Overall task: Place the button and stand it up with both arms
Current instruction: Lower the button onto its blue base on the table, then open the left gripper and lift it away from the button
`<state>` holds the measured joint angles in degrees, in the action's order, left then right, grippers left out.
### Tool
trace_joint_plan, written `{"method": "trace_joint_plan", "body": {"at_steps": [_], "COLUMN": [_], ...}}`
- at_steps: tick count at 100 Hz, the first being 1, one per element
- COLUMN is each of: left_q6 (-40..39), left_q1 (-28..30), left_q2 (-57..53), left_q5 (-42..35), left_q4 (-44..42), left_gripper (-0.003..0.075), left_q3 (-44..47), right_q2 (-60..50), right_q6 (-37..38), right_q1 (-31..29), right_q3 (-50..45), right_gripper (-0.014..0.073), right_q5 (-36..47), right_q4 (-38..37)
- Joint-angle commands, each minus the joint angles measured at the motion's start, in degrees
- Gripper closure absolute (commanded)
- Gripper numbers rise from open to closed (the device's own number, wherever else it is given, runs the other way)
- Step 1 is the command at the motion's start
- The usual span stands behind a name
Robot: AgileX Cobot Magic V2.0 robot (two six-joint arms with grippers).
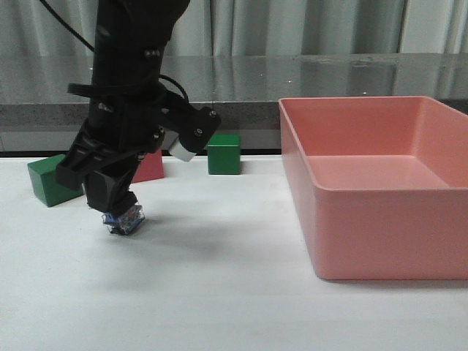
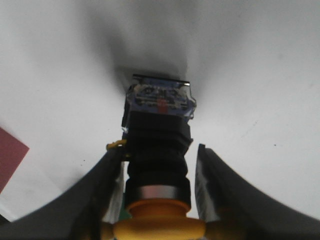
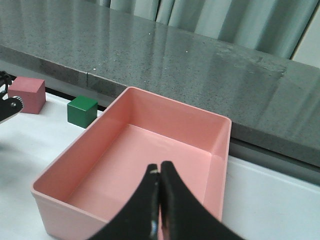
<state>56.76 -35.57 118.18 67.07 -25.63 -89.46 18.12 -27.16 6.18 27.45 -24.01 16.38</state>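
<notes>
- No readable writing; clear base of button (image 2: 159, 150) shows a small red mark + dark print, too blurred to read.
- Button long axis runs along the L gripper (image 1: 117, 208) fingers: yellow cap up between them, clear-bluish base pointing down at the table (image 1: 219, 292), slightly tilted.
- L gripper partly closed, clamping the button's black body/cap from both sides; base sticks out past the fingertips.
- Base at or just above the tabletop, can't tell if touching; toward the table's left side, nearer the back edge than the front.
- R gripper (image 3: 159, 200) fingers pressed together, nothing held, in front of the pink bin (image 1: 439, 241).
- Bin at the table's right side.
- Green cube (image 1: 224, 154), pink cube (image 1: 150, 167), 2nd green cube (image 1: 47, 180) along the back edge.
</notes>
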Motion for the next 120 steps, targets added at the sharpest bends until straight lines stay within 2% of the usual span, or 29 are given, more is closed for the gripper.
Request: {"method": "trace_joint_plan", "body": {"at_steps": [1, 22, 32, 43, 60, 68, 104, 120], "left_q6": [-0.54, -0.54, -0.54, -0.54, -0.78, -0.78, -6.88, -20.37], "left_q1": [-0.33, -0.57, -0.56, -0.56, -0.56, -0.56, -0.1, -0.1], "left_q2": [-1.6, -0.45, -0.45, -0.45, -0.55, -0.55, -4.18, -8.64], "left_q5": [2.64, 4.11, 4.39, 4.42, 4.42, 5.62, 6.0, 5.89], "left_q4": [-1.0, -1.43, -0.93, 1.24, 4.21, 5.33, 5.81, 5.81], "left_gripper": [0.0739, 0.0736, 0.0678, 0.052, 0.0199, 0.0125, 0.0112, 0.0123], "left_q3": [-1.56, -1.99, -3.2, -4.73, -7.33, -8.79, -11.82, -11.82], "right_q2": [0.39, 0.39, 0.39, 0.39, 0.39, 0.39, 0.39, 0.39], "right_q6": [-0.11, -0.11, -0.11, -0.11, -0.11, -0.11, -0.11, -0.11], "right_q1": [-0.29, -0.29, -0.29, -0.29, -0.29, -0.29, -0.29, -0.29], "right_q3": [1.51, 1.51, 1.51, 1.51, 1.51, 1.51, 1.51, 1.51], "right_gripper": [0.067, 0.067, 0.067, 0.067, 0.067, 0.067, 0.067, 0.067], "right_q5": [4.14, 4.14, 4.14, 4.09, 4.03, 3.91, 3.91, 3.91], "right_q4": [0.19, 0.19, 0.19, 0.19, 0.19, 0.19, 0.19, 0.19]}}
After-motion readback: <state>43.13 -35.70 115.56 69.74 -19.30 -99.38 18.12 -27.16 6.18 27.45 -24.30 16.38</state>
